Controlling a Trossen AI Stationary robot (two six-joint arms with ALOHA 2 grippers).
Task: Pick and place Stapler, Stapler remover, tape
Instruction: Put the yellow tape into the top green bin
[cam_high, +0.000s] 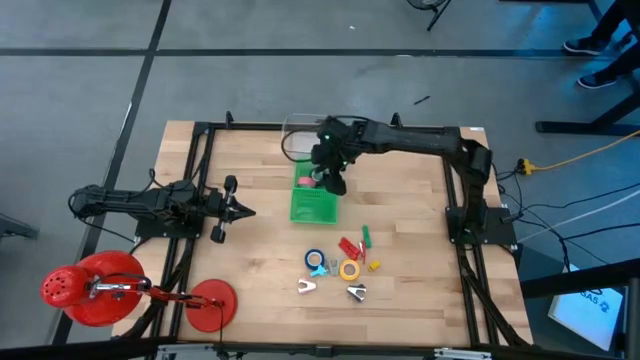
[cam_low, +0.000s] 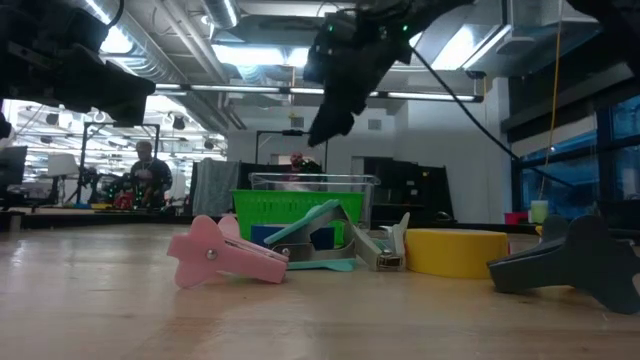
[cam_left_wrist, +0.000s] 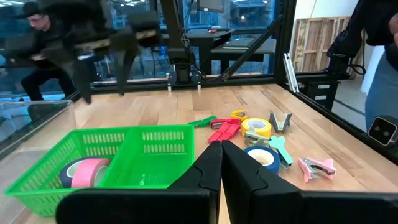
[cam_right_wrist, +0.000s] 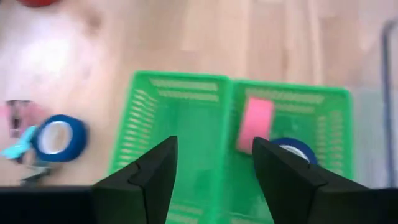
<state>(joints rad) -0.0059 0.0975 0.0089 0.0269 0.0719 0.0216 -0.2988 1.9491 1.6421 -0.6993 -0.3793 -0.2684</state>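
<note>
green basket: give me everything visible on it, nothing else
The green basket is plastic-looking lattice mesh, rectangular, open-topped, split by a wall into two compartments. It sits upright on the wooden table, near the centre, beside a clear container. One compartment holds a pink tape roll standing on edge and a blue roll next to it; the other looks empty. The right gripper hovers above it, jaws open, not touching it.

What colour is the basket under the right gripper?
Green basket, two compartments; clearest in the right wrist view.
</note>
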